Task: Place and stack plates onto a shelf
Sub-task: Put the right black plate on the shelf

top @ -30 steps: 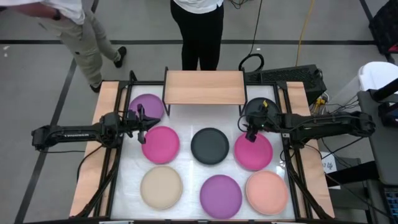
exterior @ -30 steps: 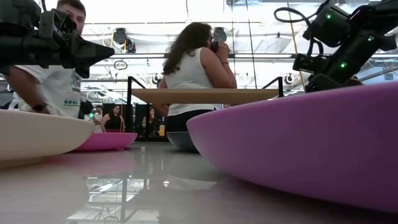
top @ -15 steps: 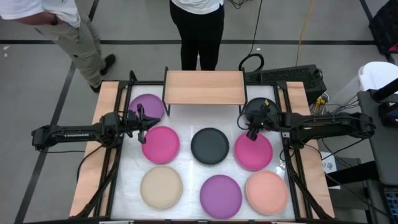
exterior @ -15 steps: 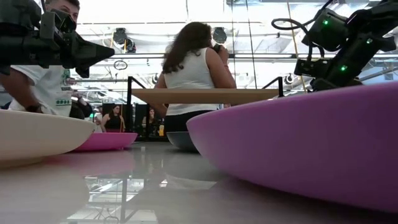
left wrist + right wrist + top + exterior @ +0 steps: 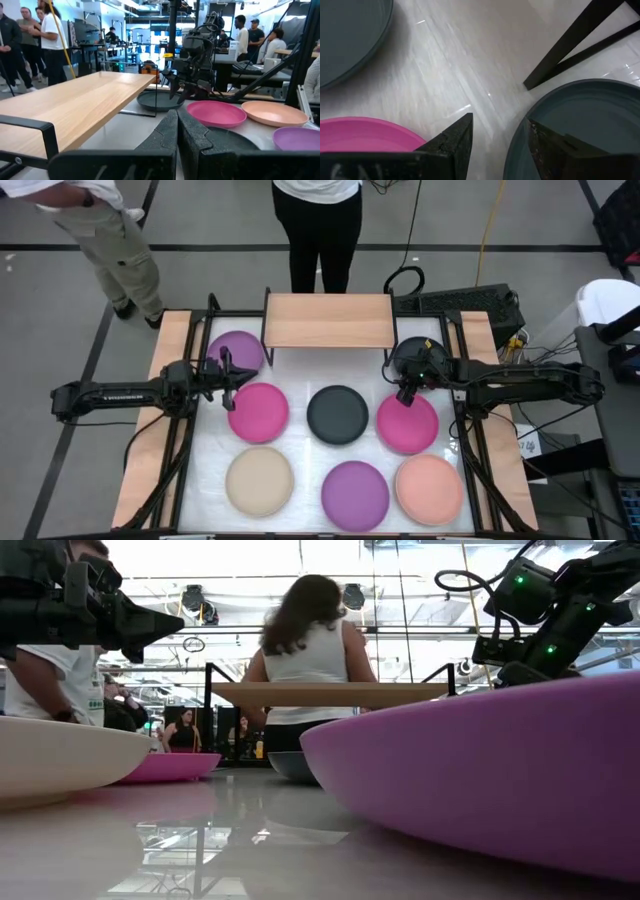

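Shelf (image 5: pixel 328 320) sits bare at the table's far edge, with plates spread across the white top in front. My right gripper (image 5: pixel 497 137), fingers apart, hangs over the dark grey plate (image 5: pixel 585 120) beside a shelf leg. My left gripper (image 5: pixel 177 132) is pinched together near the magenta plate (image 5: pixel 259 412).

On my desk (image 5: pixel 300 420), the shelf (image 5: pixel 328 320) stands at the far edge, with plates (image 5: pixel 338 414) spread in rows before it.
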Motion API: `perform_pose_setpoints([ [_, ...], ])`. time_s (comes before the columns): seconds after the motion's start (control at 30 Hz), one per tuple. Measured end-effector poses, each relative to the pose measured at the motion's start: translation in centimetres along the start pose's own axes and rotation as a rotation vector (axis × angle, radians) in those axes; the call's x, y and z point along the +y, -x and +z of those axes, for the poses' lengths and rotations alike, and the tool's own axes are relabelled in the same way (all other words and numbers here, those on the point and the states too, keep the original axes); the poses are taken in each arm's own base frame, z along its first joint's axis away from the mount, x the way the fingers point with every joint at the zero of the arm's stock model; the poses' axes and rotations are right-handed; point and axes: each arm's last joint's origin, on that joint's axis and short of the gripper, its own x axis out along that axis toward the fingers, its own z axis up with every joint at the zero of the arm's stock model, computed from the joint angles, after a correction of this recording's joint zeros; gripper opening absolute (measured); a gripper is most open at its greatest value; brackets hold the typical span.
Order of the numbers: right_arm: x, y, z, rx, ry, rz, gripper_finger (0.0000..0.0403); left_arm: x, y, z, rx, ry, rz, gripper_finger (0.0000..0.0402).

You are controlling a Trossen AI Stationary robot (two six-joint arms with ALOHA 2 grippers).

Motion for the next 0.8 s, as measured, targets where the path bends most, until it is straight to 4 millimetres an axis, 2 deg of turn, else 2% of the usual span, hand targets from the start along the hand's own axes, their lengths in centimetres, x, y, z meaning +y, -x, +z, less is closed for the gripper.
perform_pose_setpoints([
  [0.8,-0.01,0.00,0.00,0.000,-0.022,-0.002,0.0157,0.01,0.00,0.09,-0.009,-0.033,0.001,0.0004],
])
